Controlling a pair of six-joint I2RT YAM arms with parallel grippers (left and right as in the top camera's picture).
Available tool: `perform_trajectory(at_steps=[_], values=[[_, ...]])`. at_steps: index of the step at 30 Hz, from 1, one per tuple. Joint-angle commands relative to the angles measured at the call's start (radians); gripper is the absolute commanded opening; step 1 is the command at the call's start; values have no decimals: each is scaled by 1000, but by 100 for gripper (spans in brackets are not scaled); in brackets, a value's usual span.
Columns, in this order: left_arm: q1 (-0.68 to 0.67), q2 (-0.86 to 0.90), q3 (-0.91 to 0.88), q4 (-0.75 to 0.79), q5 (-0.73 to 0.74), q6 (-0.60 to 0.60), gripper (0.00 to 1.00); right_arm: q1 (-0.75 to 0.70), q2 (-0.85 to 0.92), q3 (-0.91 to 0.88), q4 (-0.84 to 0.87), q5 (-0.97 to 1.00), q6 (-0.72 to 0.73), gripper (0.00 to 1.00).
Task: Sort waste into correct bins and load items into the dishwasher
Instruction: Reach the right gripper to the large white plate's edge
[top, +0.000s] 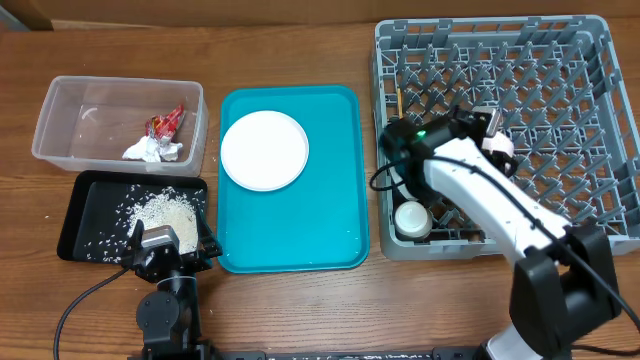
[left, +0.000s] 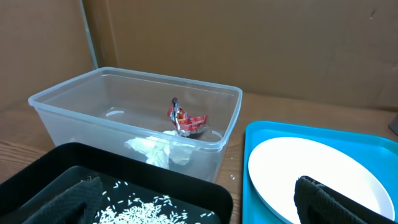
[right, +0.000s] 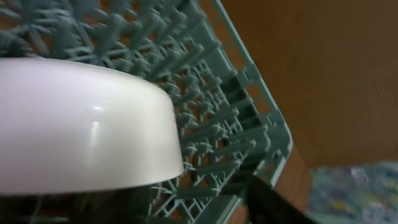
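Bowl (right: 81, 124), seen side-on from the right wrist, rim lowermost, lies close against the right gripper (top: 400, 160) over the rack's (top: 600, 60) left side, at the table's (top: 300, 320) right edge. Right arm (top: 480, 195) reaches far-left from the near edge; grip cannot be told. Left gripper (left: 199, 208) hangs spread, empty, over the black tray (top: 72, 225), near-left corner.
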Motion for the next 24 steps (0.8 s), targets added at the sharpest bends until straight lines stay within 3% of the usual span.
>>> perform_trajectory(at_steps=[1, 5, 8, 9, 11, 14, 24], values=[[4, -10, -3, 1, -3, 19, 100, 86, -79, 75, 4, -4, 33, 67], [4, -10, -3, 1, -3, 19, 100, 177, -90, 153, 27, -74, -21, 69], [4, -10, -3, 1, -3, 19, 100, 218, -90, 195, 158, -273, -161, 66], [4, -10, -3, 1, -3, 19, 100, 223, -90, 198, 274, -467, -259, 58], [4, -10, -3, 1, -3, 19, 100, 217, -82, 196, 401, -727, -309, 51], [4, -10, -3, 1, -3, 19, 100, 196, -39, 186, 586, -1052, -307, 50], [4, -10, -3, 1, -3, 19, 100, 185, 216, 183, 766, -1145, -163, 51]])
